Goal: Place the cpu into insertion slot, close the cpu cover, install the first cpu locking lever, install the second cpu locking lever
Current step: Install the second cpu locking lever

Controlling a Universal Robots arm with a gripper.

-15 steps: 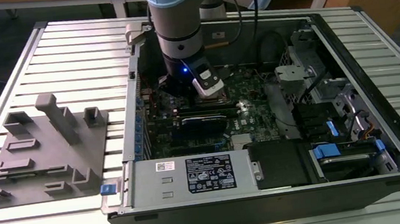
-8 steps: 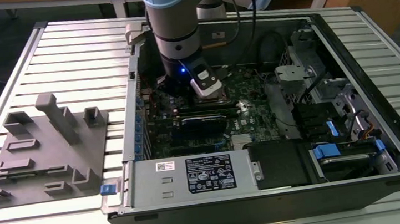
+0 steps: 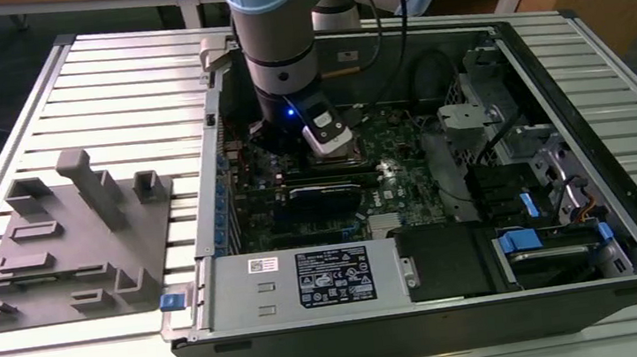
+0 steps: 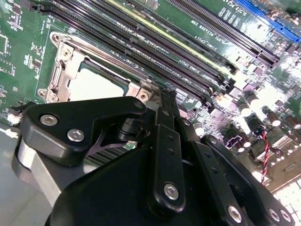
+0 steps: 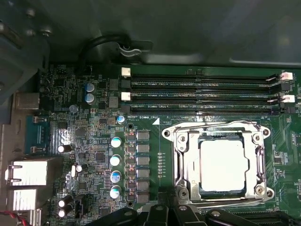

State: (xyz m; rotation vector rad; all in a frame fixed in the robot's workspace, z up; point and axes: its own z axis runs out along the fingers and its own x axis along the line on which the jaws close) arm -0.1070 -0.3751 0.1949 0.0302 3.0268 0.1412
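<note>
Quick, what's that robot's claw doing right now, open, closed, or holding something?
Gripper: fingers together, so closed, nothing visibly held, tips at the edge of the cpu cover.

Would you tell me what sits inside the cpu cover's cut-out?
The cpu fills the cpu cover's cut-out. The insertion slot's pins beneath it are hidden.

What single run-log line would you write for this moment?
cpu: seated in insertion slot | cpu cover: closed over it | gripper: low at socket edge | place: motherboard in open case
</note>
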